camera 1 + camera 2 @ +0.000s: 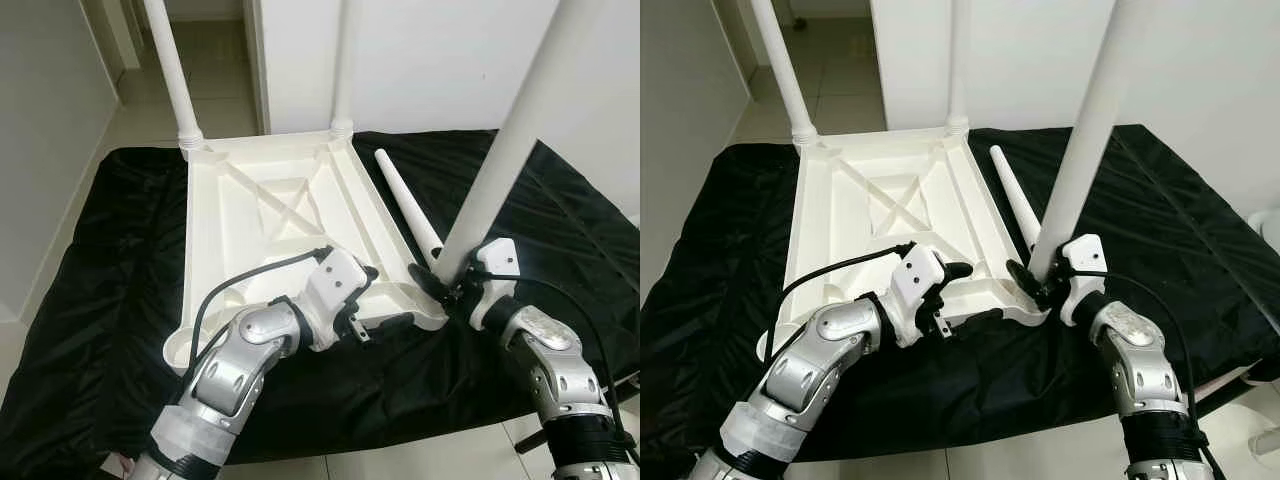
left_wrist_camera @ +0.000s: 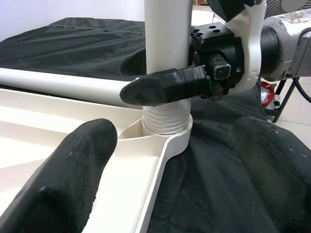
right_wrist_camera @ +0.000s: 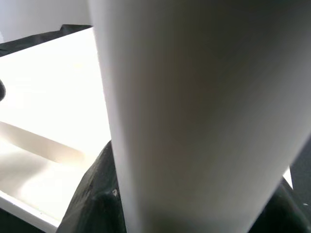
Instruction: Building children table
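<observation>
Three white legs stand upright in the corner sockets of a white plastic tabletop (image 1: 270, 215) that lies upside down on a black cloth (image 1: 110, 300): a far left leg (image 1: 170, 70), a far right leg (image 1: 343, 60), and a near right leg (image 1: 500, 150) at the corner closest to the robot's right arm. A fourth leg (image 1: 408, 210) lies loose on the cloth just beside the tabletop's right edge, pointing away from the robot. The near left socket (image 1: 178, 350) holds no leg.

The right gripper (image 1: 447, 287) has its jaws closed around the near right leg low down, just above the ribbed collar (image 2: 167, 121) where the leg meets the corner socket. In the left wrist view one black finger (image 2: 165, 87) of that gripper lies across the front of the leg. The right wrist view is taken up by the white leg seen very close, with the tabletop behind it.

The left gripper (image 1: 385, 295) sits at the tabletop's near edge, just left of the same corner, its jaws spread open: one finger lies over the inside of the tabletop, the other over the cloth in front of it, and they grip nothing.

The cloth covers a low surface; pale tiled floor (image 1: 215, 60) and white walls lie beyond.
</observation>
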{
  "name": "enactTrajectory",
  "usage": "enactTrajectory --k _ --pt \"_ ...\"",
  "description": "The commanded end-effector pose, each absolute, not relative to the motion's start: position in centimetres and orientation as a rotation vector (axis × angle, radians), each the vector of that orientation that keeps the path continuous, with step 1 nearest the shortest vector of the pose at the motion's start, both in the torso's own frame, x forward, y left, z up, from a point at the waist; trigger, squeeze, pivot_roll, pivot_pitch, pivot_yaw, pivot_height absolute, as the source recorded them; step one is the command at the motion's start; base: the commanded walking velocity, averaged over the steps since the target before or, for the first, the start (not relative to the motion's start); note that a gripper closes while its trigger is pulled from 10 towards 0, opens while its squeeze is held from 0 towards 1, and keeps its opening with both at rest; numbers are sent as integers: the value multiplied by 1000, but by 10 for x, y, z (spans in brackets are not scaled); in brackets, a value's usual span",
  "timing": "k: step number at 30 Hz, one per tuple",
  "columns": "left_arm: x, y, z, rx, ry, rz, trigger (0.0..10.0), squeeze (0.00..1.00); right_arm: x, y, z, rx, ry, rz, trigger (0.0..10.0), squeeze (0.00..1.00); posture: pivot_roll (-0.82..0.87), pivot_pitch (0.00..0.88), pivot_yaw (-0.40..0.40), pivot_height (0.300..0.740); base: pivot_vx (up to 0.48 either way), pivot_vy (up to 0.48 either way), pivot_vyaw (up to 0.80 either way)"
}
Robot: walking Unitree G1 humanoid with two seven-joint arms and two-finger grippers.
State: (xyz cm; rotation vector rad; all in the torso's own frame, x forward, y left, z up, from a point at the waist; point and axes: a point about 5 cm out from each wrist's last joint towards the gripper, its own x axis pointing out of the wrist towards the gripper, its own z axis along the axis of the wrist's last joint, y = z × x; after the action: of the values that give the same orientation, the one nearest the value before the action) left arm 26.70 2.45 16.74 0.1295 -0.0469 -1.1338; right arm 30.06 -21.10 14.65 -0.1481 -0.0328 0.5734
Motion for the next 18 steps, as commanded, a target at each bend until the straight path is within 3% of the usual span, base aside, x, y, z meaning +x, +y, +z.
enactTrajectory --k 1,9,10,18 --pt "269 27 165 137 -42 -1086 10000 0 299 -216 141 -145 -4 578 0 0 -105 0 6 740 0 0 0" --pt "268 28 164 138 -41 -1085 10000 0 294 -218 128 -105 32 587 0 0 -107 0 9 740 0 0 0" --pt "268 28 164 139 -42 -1086 10000 0 294 -219 127 -110 29 574 10000 0 -107 0 9 740 0 0 0" --pt "269 26 164 139 -44 -1092 10000 0 295 -213 129 -90 1 431 10000 0 -112 0 4 740 0 0 0"
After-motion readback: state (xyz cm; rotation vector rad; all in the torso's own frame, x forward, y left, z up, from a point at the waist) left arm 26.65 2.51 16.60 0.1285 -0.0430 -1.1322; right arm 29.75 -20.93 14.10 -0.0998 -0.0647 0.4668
